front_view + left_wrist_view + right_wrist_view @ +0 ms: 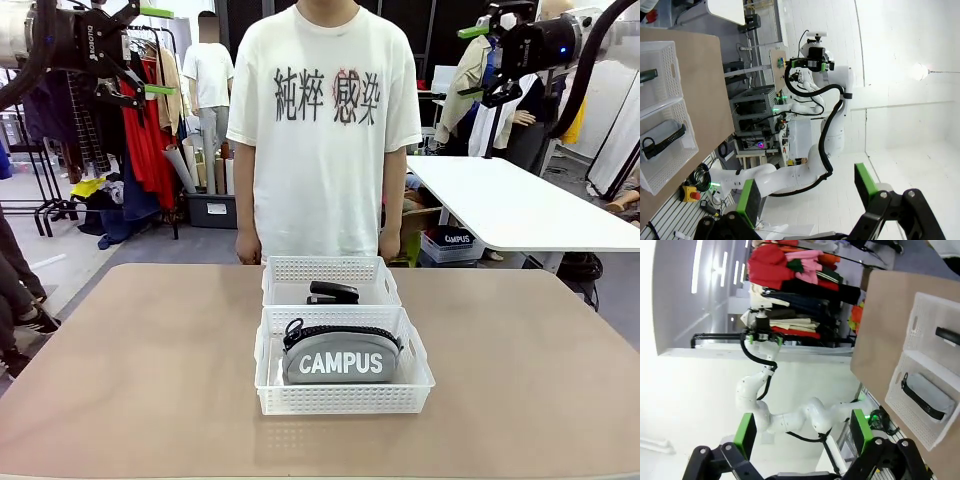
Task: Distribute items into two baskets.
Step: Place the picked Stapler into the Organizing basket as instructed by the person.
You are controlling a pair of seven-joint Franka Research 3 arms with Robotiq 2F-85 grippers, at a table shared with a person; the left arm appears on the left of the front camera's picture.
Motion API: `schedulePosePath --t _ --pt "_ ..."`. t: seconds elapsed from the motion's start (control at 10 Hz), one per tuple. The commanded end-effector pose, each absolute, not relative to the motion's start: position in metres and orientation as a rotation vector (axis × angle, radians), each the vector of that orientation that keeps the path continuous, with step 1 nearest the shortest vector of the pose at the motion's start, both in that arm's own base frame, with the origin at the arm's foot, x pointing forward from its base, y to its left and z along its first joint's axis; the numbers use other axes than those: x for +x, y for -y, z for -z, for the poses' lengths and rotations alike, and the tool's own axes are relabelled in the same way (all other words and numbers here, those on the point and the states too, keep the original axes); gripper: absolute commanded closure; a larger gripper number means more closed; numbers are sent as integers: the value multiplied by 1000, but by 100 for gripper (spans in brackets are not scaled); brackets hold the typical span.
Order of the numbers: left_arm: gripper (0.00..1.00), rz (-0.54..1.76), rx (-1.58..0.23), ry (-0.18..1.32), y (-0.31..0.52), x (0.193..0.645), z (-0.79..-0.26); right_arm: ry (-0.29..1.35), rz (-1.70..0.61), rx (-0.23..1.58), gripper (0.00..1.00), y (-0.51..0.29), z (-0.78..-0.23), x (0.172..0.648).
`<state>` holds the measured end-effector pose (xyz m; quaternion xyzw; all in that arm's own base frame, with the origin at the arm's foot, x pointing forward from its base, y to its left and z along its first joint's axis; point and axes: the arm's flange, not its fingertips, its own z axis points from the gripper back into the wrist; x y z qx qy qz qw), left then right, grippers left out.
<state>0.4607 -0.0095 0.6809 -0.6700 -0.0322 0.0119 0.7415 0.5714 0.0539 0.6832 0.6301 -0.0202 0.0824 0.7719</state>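
Sorting status: looks done, judging by how things lie; each item sits in its own basket, nothing loose on the worktop (pixel 120 360).
Near basket (pixel 345 400): white lattice, centre of worktop, robot's side. Holds the grey pouch (pixel 340 358), "CAMPUS" facing the front cam, black zip on top, lying inside the walls.
Far basket (pixel 330 270): same type, directly behind the near one, walls touching or nearly so, can't tell which. Holds the black stapler (pixel 332 292), lying flat toward the basket's near wall.
Left claw (pixel 157 50): up high at top left of front view, well apart from the baskets, fingers spread, nothing between the green pads. Left wrist view agrees: pads (pixel 751 200) wide apart w/ only room bkgd between them.
Right claw (pixel 473 62): up high at top right, also well clear of the worktop, spread and empty. Right wrist view: pads (pixel 746 432) apart, nothing pinched.
Person: standing at far edge of worktop behind the far basket, arms down at sides, hands (pixel 248 248) not on anything.
Done: one item per basket, so distribution appears complete.
Left to do: prob. nothing. Both arms look parked rather than approaching anything.
Check from wrist views: both show the baskets side-on w/ pouch in one, stapler in the other; matches front view.
Risk: low; items rest below the rims, nothing overhanging.
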Motion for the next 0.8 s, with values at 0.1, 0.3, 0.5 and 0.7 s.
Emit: schedulePosePath --t 0.1,0.3,0.5,0.7 --pt "0 -26 -1478 65 10 459 -684 117 -176 1461 0 -48 -680 564" --pt "0 -26 -1478 65 10 459 -684 120 -154 1481 0 -43 -680 567" --pt "0 -26 -1478 65 10 459 -684 132 -155 1462 0 -46 -679 570" --pt "0 -26 -1478 65 10 459 -684 90 -154 1456 0 -40 -685 576"
